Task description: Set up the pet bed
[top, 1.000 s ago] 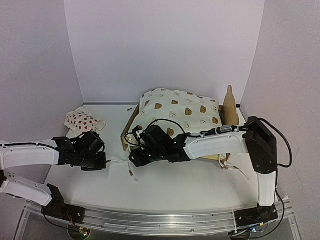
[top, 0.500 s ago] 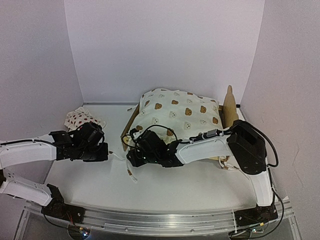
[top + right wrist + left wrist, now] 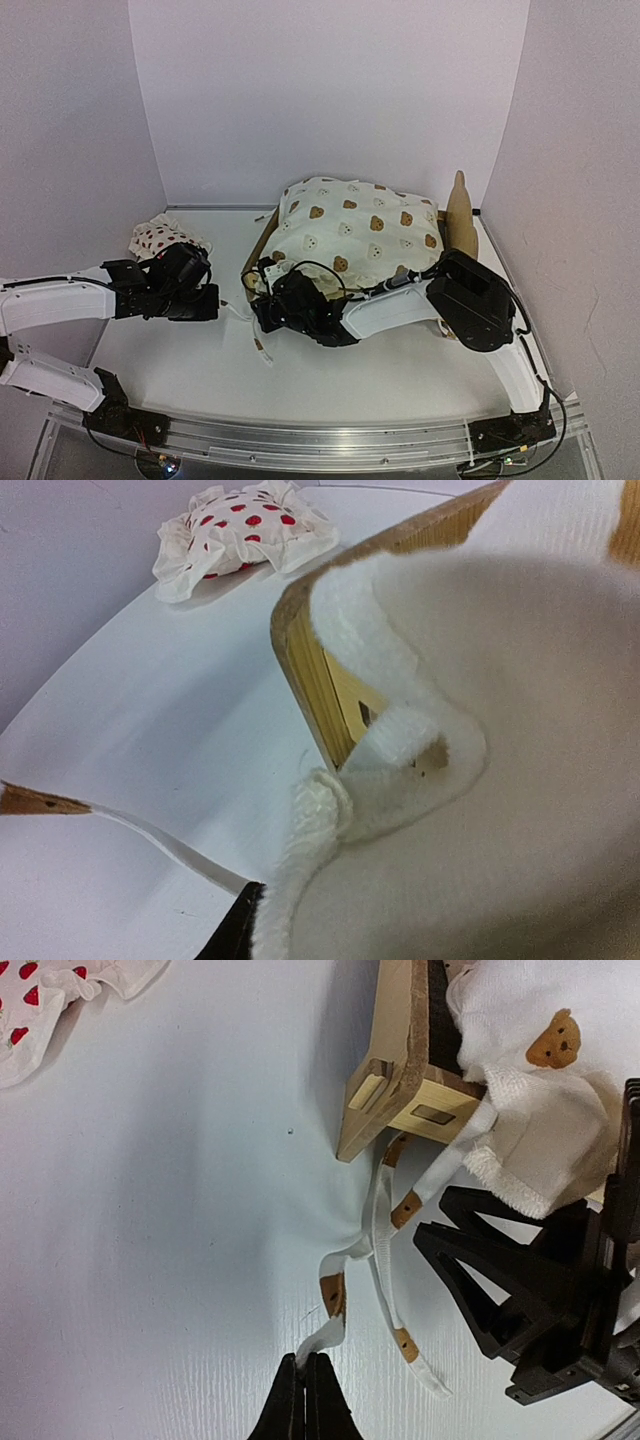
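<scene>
Pinching a cream tie point(image 3: 378, 1210), the left gripper point(image 3: 305, 1365) is clenched at nine o'clock; whether the right gripper point(image 3: 266, 312) grips anything cannot be told. Beyond, toward one o'clock, the light plywood pet bed point(image 3: 395, 1050) lies under the bear-print cushion point(image 3: 350, 225).

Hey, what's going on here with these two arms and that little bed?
Two arms are fitting the bear-print cushion onto the pet bed. The left gripper is shut on the end of a cushion tie trailing onto the table from the bed's corner. The right gripper is at the cushion's corner there; I can't tell whether it grips. The cushion lies spread out on the bed; the strawberry pillow lies apart.
</scene>
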